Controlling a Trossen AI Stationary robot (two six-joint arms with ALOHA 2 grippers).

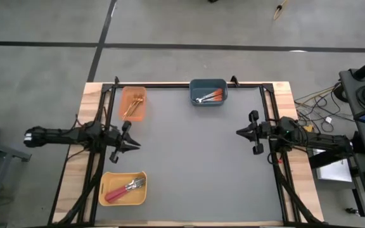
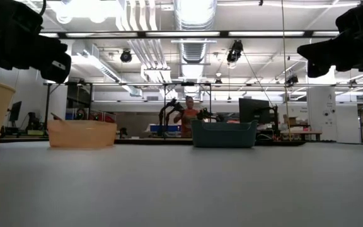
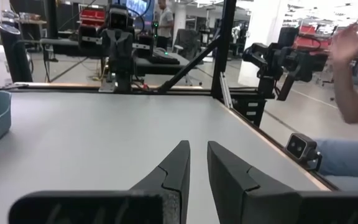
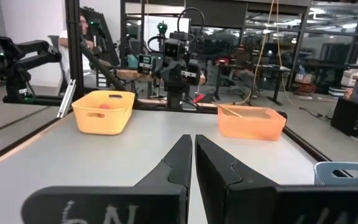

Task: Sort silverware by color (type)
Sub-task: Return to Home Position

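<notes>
Hovering pincers (image 1: pixel 135 145) (image 1: pixel 239 132) flank bare table (image 1: pixel 195 164) centre.

Bright even overhead light, ceiling lamp glare, soft shadows, slight blur

Closed right claw (image 4: pixel 193 158), yellow bin (image 4: pixel 103 111), orange bin (image 4: pixel 251 122)

Silverware (image 1: pixel 129 187) sorted by colour, lying binned
</notes>
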